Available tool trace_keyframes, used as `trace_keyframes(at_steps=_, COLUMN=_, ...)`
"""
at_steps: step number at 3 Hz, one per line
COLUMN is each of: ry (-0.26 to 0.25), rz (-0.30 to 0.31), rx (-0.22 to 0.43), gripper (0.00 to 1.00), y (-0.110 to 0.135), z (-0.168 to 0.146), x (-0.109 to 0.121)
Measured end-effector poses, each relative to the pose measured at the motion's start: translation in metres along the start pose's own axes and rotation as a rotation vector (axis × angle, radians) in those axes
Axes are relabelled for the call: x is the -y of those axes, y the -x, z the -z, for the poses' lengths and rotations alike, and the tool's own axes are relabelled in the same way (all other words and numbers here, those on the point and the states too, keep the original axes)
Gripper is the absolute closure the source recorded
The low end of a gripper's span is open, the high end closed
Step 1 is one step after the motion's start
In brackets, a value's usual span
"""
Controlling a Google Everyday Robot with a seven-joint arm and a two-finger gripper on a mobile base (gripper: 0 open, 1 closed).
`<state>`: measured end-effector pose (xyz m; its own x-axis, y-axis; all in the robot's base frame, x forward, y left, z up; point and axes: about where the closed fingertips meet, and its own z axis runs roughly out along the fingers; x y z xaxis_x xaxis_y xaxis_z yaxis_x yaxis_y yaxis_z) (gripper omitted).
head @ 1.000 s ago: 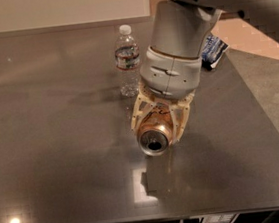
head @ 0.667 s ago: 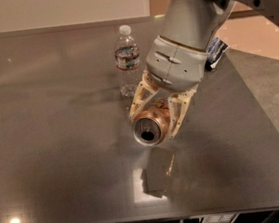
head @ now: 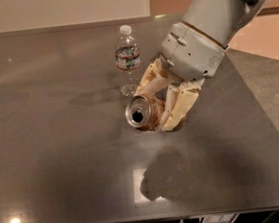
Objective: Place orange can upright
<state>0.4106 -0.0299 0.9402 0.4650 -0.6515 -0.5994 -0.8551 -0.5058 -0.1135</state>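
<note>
Camera view looks down on a dark grey, glossy table whose surface mirrors the room lights. Toward the back of the table, left of centre, a clear plastic water bottle with a white cap stands upright. Just in front of it and slightly to the right is the small copper-orange metal drink can, not touching the bottle. The can lies on its side in the air, its round silver top with the dark drinking hole facing the camera and a little to the left. Its long axis runs from that top back and to the right, close to level rather than vertical. The gripper, with two cream-coloured fingers, is clamped on the can's body, one finger above and behind it and one below and to the right. A dark blurred reflection lies on the table below, which suggests the can is held clear of the surface. Further right, a thick white and grey robot arm slopes up to the top right corner. To stand the can up, its silver top would likely need turning upward before lowering.
</note>
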Motion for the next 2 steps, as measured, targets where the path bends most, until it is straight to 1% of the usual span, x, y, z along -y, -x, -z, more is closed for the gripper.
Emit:
trace_keyframes(at_steps=1, ry=-0.029, rz=-0.201, rx=0.075, gripper=1.0, y=0.002, z=0.0, x=-0.001)
trace_keyframes(at_steps=2, ry=-0.038, rz=-0.333, rx=0.402, gripper=1.0, y=0.007, z=-0.015, x=0.006)
